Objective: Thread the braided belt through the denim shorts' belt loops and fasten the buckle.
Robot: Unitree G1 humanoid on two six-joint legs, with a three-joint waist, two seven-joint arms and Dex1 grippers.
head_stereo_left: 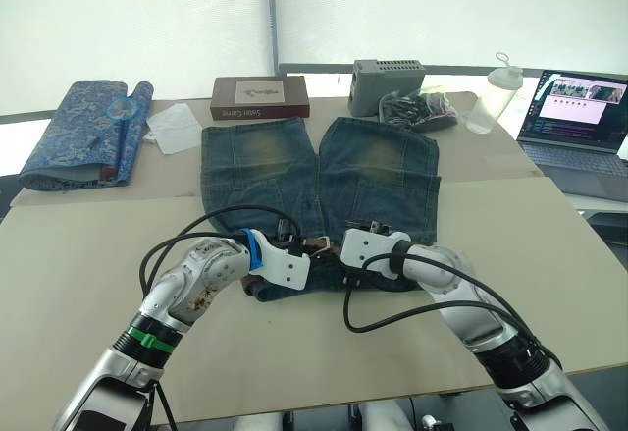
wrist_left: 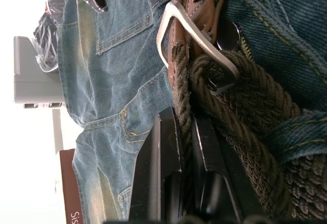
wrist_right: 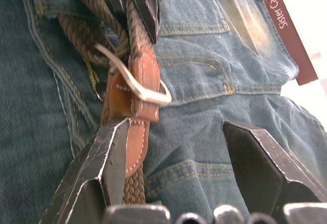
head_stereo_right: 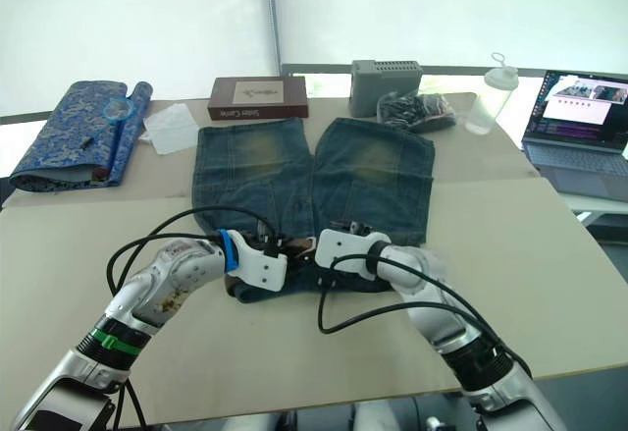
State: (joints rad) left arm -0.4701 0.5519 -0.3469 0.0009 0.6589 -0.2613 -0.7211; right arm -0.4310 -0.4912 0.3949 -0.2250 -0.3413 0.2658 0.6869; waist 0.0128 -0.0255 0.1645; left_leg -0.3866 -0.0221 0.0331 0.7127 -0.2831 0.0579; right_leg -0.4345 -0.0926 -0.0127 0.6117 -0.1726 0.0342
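Belt lies along the waistband of the shorts, its buckle at the fly. Left gripper pinches the braided tail beside the frame; right gripper hangs spread wide over the leather end. Seating the prong likely needs steady tension.

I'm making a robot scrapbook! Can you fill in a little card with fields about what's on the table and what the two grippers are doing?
surface: table
shorts: denim shorts lying flat, legs pointing away from the robot
belt: braided belt on the waistband, passing under a belt loop
buckle: silver buckle on a brown leather tab
left gripper: shut on the belt beside the buckle
right gripper: open, at the buckle
behind the shorts: book, grey box, bottle
far sides: folded blue cloth, laptop
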